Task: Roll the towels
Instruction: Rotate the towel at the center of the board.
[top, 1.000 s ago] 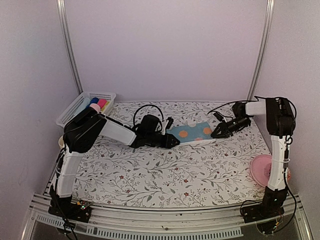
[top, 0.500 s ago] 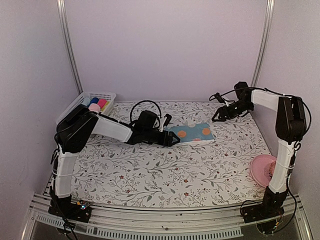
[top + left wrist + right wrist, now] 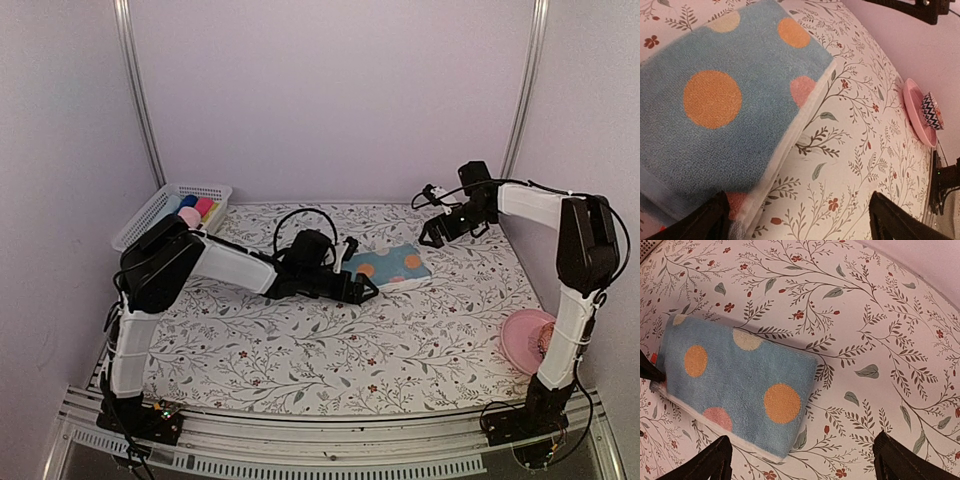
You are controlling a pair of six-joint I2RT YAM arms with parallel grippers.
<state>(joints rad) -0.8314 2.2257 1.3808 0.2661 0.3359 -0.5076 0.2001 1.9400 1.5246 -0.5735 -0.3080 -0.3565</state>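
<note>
Both jaws spread wide, left gripper (image 3: 368,291) low beside blue towel (image 3: 393,265), right gripper (image 3: 428,237) hovering beyond it

No readable text, label, brand, number or sign on anything in any view.
</note>
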